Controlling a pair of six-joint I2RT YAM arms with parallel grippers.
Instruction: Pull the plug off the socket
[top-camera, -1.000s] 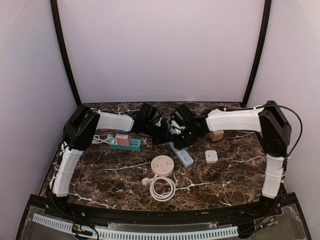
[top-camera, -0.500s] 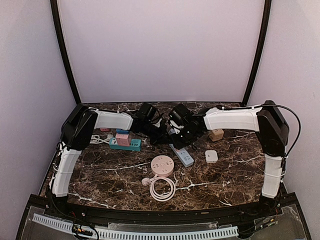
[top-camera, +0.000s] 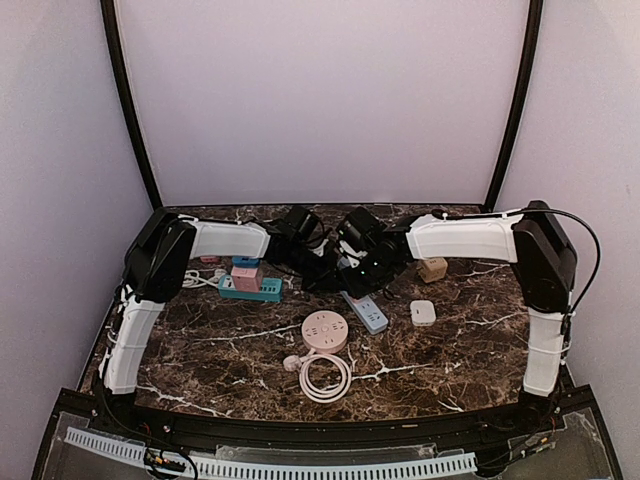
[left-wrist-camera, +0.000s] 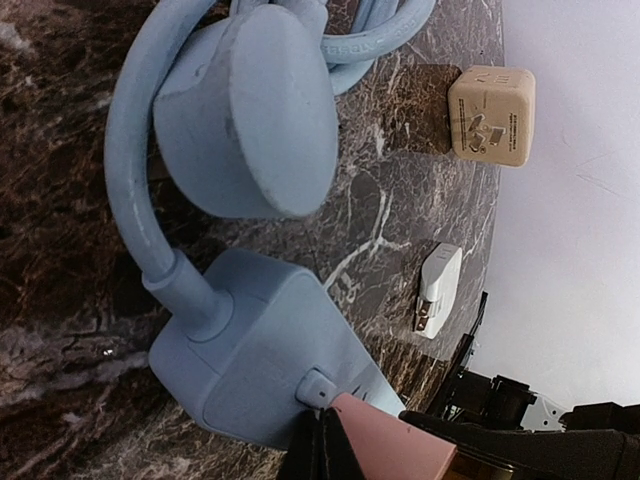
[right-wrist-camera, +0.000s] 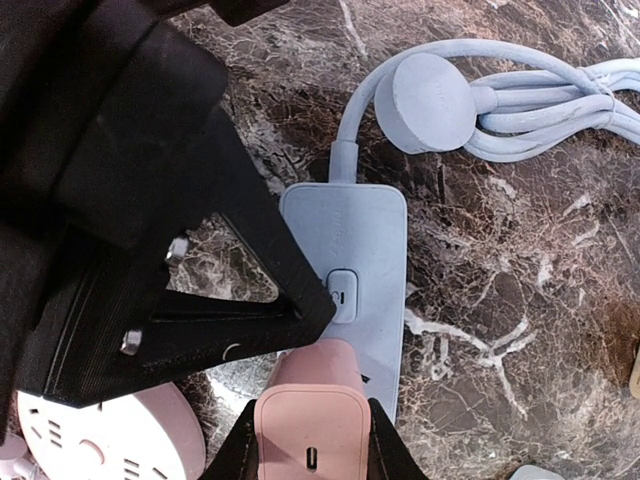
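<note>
A light blue power strip (right-wrist-camera: 362, 255) lies on the marble table, also in the left wrist view (left-wrist-camera: 250, 350) and the top view (top-camera: 366, 311). A pink plug (right-wrist-camera: 312, 425) stands on its top face just below the switch; I cannot tell how deep its prongs sit. My right gripper (right-wrist-camera: 312, 455) is shut on the pink plug, one finger on each side. My left gripper (left-wrist-camera: 325, 445) is shut and empty, its tips pressed on the strip beside the switch, next to the plug (left-wrist-camera: 400, 445). In the top view both grippers (top-camera: 340, 268) meet over the strip and hide the plug.
The strip's coiled blue cable and round plug (right-wrist-camera: 432, 102) lie behind it. A tan cube adapter (top-camera: 432, 269), a white adapter (top-camera: 422, 312), a round pink socket (top-camera: 325, 331) with a coiled white cable (top-camera: 322, 375), and a teal strip with adapters (top-camera: 250, 287) surround it.
Both arms have shifted only slightly over the strip. The strip has stayed in place and both grips look the same.
</note>
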